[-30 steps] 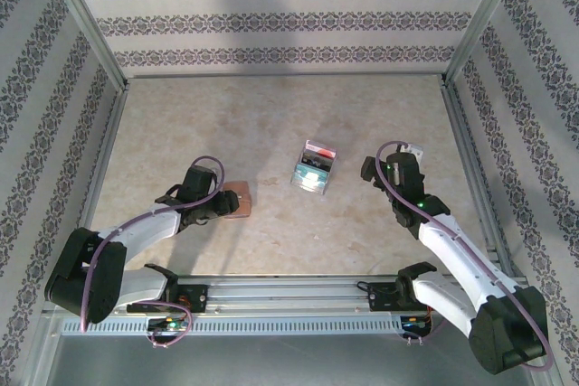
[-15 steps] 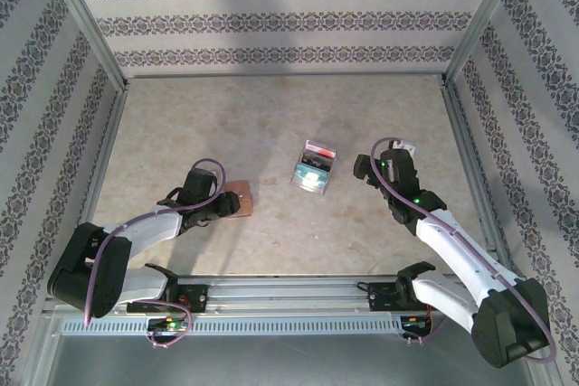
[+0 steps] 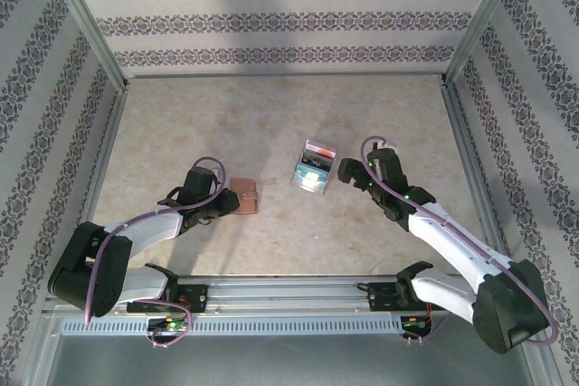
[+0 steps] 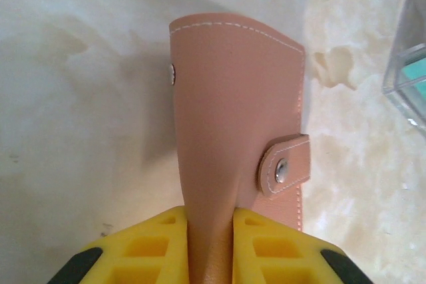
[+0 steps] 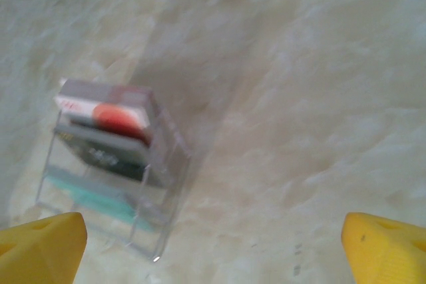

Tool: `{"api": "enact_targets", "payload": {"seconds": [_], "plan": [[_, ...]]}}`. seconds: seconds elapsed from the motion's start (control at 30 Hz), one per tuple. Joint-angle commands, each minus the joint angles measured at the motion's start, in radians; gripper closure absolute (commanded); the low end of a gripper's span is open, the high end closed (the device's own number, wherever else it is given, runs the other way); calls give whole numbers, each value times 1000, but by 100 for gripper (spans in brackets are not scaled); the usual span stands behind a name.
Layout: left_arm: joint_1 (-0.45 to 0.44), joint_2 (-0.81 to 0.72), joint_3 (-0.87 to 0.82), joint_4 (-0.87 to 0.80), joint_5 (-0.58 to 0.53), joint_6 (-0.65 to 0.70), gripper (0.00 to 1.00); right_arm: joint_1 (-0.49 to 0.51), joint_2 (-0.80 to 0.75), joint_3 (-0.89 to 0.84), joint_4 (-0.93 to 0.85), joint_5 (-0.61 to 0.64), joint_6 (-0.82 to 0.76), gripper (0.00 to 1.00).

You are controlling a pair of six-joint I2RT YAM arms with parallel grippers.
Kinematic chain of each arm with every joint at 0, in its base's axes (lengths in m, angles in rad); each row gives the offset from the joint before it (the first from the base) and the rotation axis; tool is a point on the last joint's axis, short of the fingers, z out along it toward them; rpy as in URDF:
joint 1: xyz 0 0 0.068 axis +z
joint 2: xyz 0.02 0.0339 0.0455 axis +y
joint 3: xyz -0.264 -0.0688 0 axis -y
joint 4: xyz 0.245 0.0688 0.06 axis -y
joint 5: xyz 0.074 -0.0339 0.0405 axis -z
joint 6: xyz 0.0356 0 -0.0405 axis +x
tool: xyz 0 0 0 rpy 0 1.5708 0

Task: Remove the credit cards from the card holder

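1. The tray (image 3: 314,169), a small clear plastic box, sits on the table (image 3: 271,115) and serves as the landmark here.
2. The cards (image 5: 106,138) stand on edge inside the tray in a row. The red-and-white card (image 5: 106,114) is at the end far from the arm bases, the dark card (image 5: 100,154) is in the middle, and the teal card (image 5: 86,194) is at the near end.
3. The wallet (image 3: 244,195) lies to the left of the tray, near it but apart. The left wrist view shows a tray corner just off the wallet's right side.
4. The wallet is folded closed, its strap (image 4: 285,164) snapped down over the edge that faces the tray.
5. The left gripper (image 3: 226,202) comes at the wallet from the side away from the tray. Its yellow fingers (image 4: 160,237) are pressed together on the wallet's near end, and the leather bulges up between them.
6. I cannot tell whether the wallet's far end is touching the table.
7. The right gripper (image 3: 348,172) sits just to the right of the tray, pointing at it and not touching it.
8. In the right wrist view its fingertips (image 5: 40,237) are spread wide with nothing between them, and the tray lies ahead toward the left one.
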Motion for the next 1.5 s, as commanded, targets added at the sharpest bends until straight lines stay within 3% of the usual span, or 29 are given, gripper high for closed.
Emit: {"api": "enact_targets", "payload": {"seconds": [0.0, 0.37, 0.67, 0.9, 1.2, 1.47], "plan": [[-12, -12, 5, 51, 58, -58, 83, 43, 42, 29, 48, -122, 89, 2], [-12, -4, 5, 154, 157, -153, 88, 164, 227, 54, 276, -352, 214, 2], [-12, 12, -38, 310, 242, -227, 91, 208, 376, 104, 379, -468, 225, 2], [-12, -17, -34, 368, 330, -202, 91, 202, 486, 118, 560, -643, 282, 2], [-13, -53, -36, 457, 435, -207, 91, 203, 574, 142, 696, -701, 324, 5], [-22, -46, -38, 481, 452, -208, 91, 205, 651, 177, 843, -761, 400, 16]]}}
